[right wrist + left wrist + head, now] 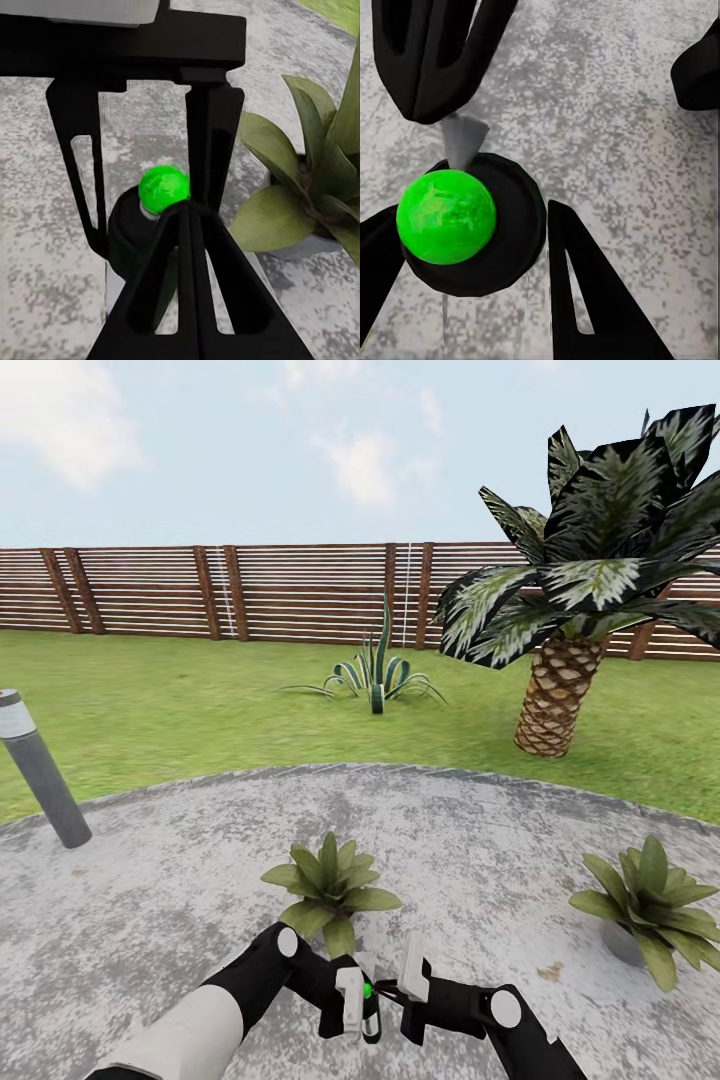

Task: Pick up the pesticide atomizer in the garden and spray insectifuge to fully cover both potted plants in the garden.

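The pesticide atomizer [371,1018] stands upright just above the stone patio, dark, with a bright green ball on top [446,216]. My left gripper [354,1010] is shut on the atomizer, one finger [585,300] on each side of its cap [510,240]. My right gripper [388,990] is shut with nothing in it, its joined tips [186,210] at the green ball [161,187]. One potted plant [330,885] sits right behind the bottle and is also close in the right wrist view [300,187]. The other potted plant [650,905] is at the right. I cannot make out any specks of insectifuge.
The round grey patio [480,830] is bordered by lawn [180,700]. A grey bollard [40,770] leans at the left edge. A striped agave [378,680] and a palm [555,700] stand on the grass before the slatted fence [250,595].
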`<state>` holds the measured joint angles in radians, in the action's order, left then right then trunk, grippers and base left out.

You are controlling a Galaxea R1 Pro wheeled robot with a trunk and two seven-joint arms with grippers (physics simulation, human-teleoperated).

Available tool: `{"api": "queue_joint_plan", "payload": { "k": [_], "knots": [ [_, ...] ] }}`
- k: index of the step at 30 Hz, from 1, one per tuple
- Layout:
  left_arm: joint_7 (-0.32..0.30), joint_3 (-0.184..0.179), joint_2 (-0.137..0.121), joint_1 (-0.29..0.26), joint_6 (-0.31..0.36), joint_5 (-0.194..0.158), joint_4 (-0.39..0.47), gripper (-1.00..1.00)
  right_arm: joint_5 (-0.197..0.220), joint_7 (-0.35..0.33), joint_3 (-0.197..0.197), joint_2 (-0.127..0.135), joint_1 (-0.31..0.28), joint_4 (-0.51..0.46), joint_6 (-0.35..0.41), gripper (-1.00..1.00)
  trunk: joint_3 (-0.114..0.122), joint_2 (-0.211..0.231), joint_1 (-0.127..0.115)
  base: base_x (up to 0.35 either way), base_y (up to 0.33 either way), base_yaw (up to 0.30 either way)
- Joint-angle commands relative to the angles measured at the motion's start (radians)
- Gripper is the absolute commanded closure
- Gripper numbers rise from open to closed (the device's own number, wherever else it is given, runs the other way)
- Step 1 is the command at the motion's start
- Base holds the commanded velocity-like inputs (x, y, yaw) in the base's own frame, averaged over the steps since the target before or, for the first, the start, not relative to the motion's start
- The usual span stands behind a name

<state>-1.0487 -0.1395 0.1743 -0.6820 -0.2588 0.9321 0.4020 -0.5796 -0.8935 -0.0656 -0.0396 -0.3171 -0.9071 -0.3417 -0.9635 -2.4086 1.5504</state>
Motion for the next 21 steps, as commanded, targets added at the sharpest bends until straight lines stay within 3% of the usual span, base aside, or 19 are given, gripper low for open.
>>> {"api": "queue_joint_plan", "payload": {
  "k": [1,10,15,16,21],
  "knots": [
    [-0.001,0.0,-0.007,0.001,-0.005,0.007,0.001,1.0,-0.008,-0.001,0.001,0.0,0.0,-0.001,-0.005,1.0,-0.001,0.0,0.0,0.0,0.0,0.0],
    [-0.001,0.0,-0.146,0.004,-0.007,0.006,0.001,1.0,-0.013,0.003,0.001,0.0,0.0,0.0,-0.005,1.0,-0.001,0.0,0.0,0.0,0.0,0.0],
    [-0.001,0.001,-0.203,0.005,-0.008,0.007,0.0,1.0,-0.017,0.004,0.001,0.0,0.0,0.002,0.0,1.0,-0.001,0.0,0.0,0.0,0.0,0.0],
    [-0.001,0.001,-0.217,0.005,-0.008,0.006,0.0,1.0,-0.017,0.004,0.001,0.0,0.0,0.002,0.001,-1.0,-0.001,0.0,0.0,0.0,0.0,0.0],
    [0.003,0.002,-0.258,0.006,-0.007,0.005,0.0,1.0,-0.018,0.005,0.005,0.001,0.0,0.005,0.002,-1.0,-0.001,0.0,0.0,0.0,0.0,0.0]
  ]
}}
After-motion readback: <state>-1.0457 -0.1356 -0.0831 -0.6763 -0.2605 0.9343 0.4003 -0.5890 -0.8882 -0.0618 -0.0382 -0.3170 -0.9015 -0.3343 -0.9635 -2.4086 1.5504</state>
